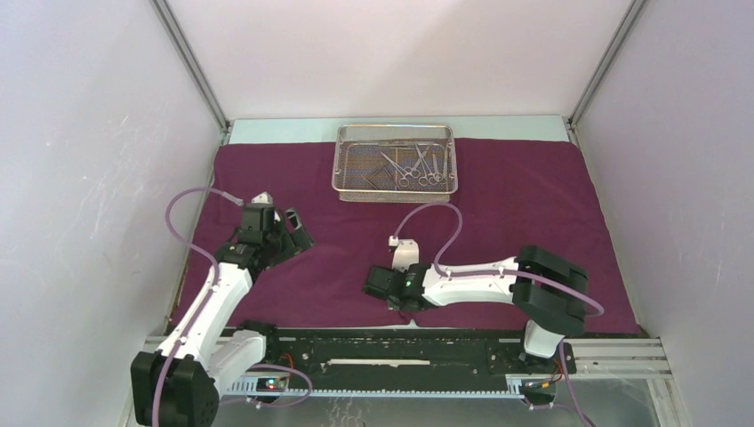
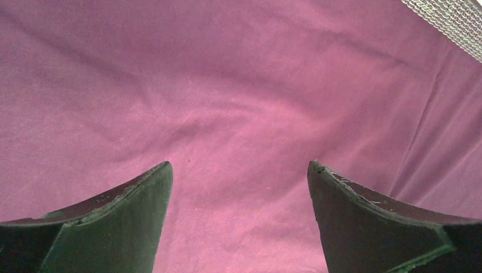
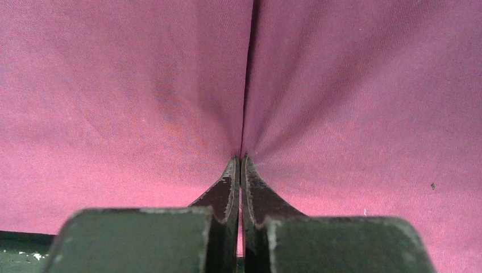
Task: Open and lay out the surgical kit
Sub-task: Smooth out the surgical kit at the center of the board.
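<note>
The cloth (image 1: 498,205) lies spread out, and the tray (image 1: 396,194) sits near its far edge with the instruments (image 1: 418,165) inside. Well to the near side of the tray, the right gripper (image 3: 241,159) is clamped on a pinched ridge of cloth, with creases fanning from its tips. To smooth the cloth well, I judge the pull should run low and slow, away from the tray and without dragging it. Near-left of the tray, the left gripper (image 2: 240,168) hangs over bare cloth, jaws wide apart, holding nothing.
</note>
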Available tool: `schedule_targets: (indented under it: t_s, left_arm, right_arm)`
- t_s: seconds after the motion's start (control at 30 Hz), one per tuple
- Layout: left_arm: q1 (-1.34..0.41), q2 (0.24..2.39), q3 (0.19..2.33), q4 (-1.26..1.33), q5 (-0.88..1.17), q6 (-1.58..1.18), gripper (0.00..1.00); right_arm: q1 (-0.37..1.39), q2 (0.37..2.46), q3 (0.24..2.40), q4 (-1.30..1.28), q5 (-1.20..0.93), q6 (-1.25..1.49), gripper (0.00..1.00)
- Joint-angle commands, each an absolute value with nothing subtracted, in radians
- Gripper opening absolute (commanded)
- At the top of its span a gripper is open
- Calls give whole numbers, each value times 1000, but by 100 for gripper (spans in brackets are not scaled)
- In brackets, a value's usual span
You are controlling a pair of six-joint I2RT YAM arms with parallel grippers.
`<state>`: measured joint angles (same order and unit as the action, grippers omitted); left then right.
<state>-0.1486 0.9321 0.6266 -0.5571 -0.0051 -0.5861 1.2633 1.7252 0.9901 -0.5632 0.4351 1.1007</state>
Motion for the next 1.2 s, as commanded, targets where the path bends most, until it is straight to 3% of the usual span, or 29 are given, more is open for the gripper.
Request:
schedule_targets:
  t_s: [0.0,0.53,0.7,0.87,1.03,1.17]
  left_arm:
    - [-155,939,634,-553,-40,-589,93]
    - [-155,963,641,-554,-44,-600,93]
    - [-156,968,642,-557,-65,-612,93]
    - [-152,1011,632,-522,-75,-677,94]
    - [-78,1138,630,-443,-13,-731,97]
    - [11,1243,613,-403,37,-742,96]
  right_arm:
    - [1363,1802,900,-624,137,1193,0]
    - [1347,1685,878,-676,173,1218,2]
    - [1288,1642,877,-670,195,1181,38]
    - [1178,1511,877,-670,242,1111,67]
    - [982,1385,857,-635,297,1010,85]
    - [786,1344,789,-506,261,937,92]
